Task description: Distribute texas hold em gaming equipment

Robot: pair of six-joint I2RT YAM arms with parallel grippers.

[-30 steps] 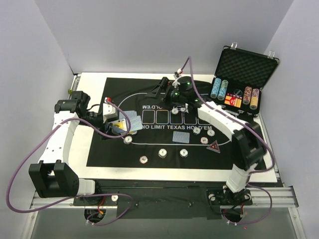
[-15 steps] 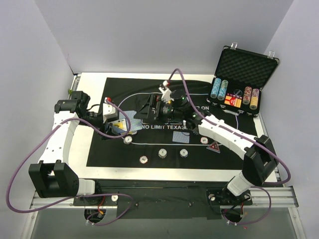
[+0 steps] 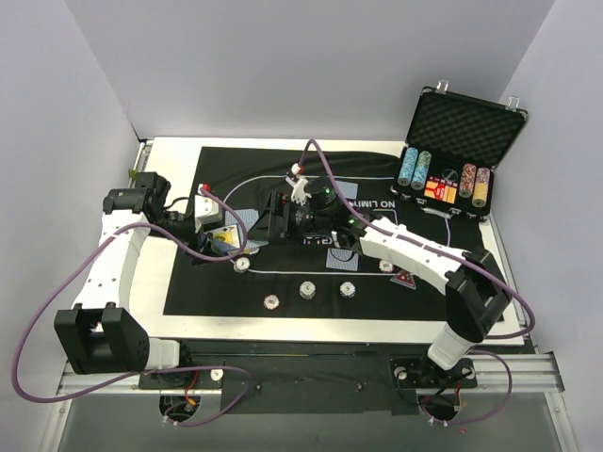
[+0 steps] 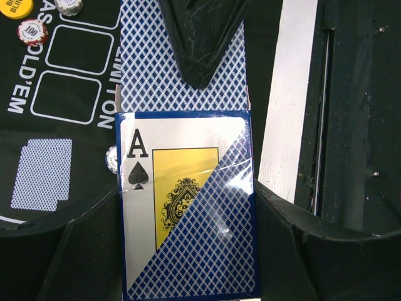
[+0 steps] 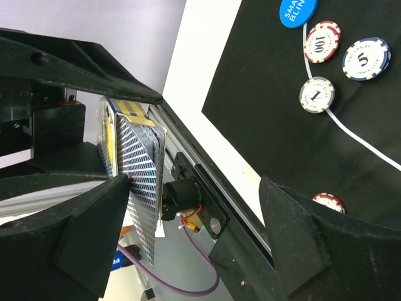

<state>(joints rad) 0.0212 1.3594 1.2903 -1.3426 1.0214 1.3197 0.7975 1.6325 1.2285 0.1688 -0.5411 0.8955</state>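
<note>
Left pincer [image 4: 185, 207] gripping glossy card box [image 4: 188, 263], rectangular — blue lattice print

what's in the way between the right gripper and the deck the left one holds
Nothing visible: the open right gripper faces the card deck clamped in the left gripper, with one fingertip right beside its edge.

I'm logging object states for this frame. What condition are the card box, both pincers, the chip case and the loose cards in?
Card box: flap open, blue card backs showing.
Left pincer: shut on the card box.
Right pincer: open, one finger over the exposed cards.
Chip case: lid open.
Loose cards: lying face down.
</note>
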